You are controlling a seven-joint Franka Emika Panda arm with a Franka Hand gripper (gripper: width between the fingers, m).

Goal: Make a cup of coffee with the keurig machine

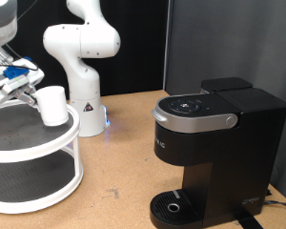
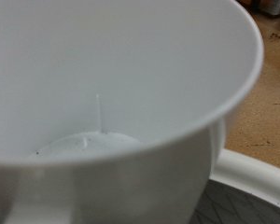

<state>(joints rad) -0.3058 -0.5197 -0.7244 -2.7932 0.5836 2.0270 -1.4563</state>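
Observation:
The white cup (image 1: 53, 105) stands at the edge of the upper tier of a white round two-tier shelf (image 1: 29, 143) at the exterior view's left. My gripper (image 1: 30, 91) is right against the cup's left side, at rim height. The wrist view is filled by the cup (image 2: 131, 84), seen from very close into its empty inside; my fingers do not show there. The black keurig machine (image 1: 214, 134) stands at the exterior view's right with its grey-silver lid handle (image 1: 193, 119) down and its round drip tray (image 1: 172, 205) bare.
The arm's white base (image 1: 81, 57) stands behind the shelf. A wooden table (image 1: 114, 162) lies between shelf and machine. The shelf's white rim (image 2: 257, 177) shows below the cup in the wrist view. A black curtain is behind.

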